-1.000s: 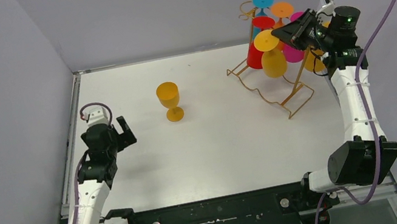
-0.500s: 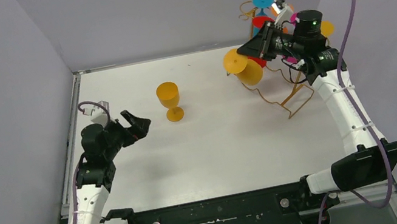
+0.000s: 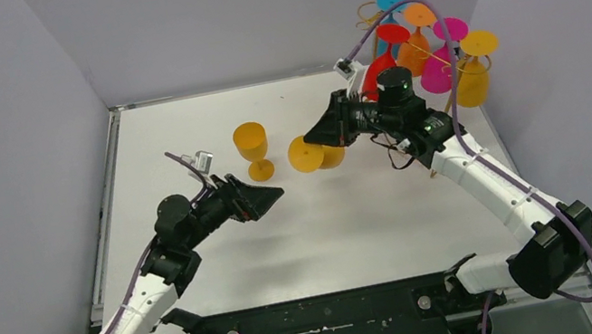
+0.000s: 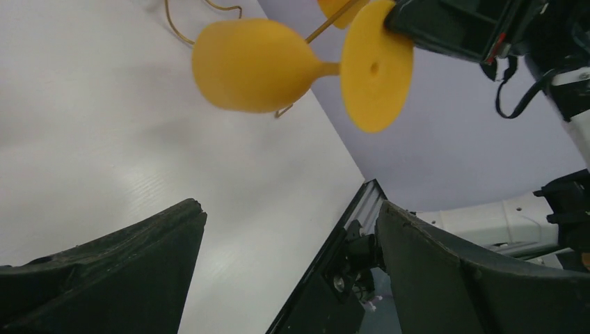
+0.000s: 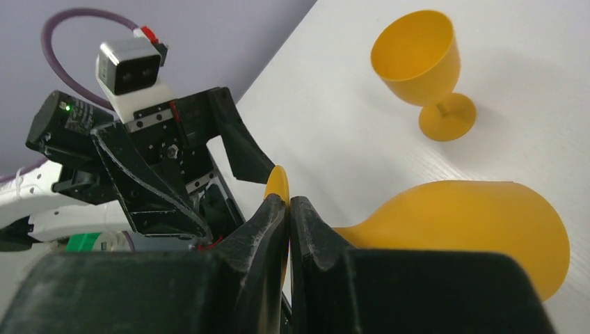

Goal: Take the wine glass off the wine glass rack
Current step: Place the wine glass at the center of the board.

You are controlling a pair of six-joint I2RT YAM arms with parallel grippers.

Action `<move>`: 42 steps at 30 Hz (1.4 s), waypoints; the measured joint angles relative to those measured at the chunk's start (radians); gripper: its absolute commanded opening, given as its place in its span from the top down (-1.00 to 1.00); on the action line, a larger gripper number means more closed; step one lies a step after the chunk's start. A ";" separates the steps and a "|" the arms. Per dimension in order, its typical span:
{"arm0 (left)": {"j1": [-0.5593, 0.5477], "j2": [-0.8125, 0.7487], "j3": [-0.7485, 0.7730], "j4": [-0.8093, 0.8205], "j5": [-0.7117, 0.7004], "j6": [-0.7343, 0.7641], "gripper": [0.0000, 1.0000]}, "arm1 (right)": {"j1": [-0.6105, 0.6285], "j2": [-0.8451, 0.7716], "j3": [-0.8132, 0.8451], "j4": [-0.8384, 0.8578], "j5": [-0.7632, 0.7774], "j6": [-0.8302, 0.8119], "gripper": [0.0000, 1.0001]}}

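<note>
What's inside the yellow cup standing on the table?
Nothing that shows. The right wrist view looks into the standing yellow cup from the side, and only its smooth yellow inner wall can be seen. Its front wall covers the very bottom, so that part is hidden.

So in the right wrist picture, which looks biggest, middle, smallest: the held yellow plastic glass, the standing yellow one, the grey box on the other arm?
1. Held yellow plastic wine glass, though its nearness to the camera inflates it.
2. Upright yellow plastic wine glass.
3. Small grey box.
</note>
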 measured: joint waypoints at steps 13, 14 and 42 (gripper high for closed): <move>-0.113 0.065 0.006 0.174 0.016 -0.035 -0.28 | 0.100 -0.058 -0.239 0.333 -0.012 0.080 1.00; -0.118 0.072 0.006 0.186 0.016 -0.035 -0.12 | 0.101 -0.064 -0.244 0.360 -0.018 0.085 1.00; -0.125 0.155 0.005 0.427 0.130 -0.103 0.71 | 0.110 -0.087 -0.304 0.496 -0.132 0.139 1.00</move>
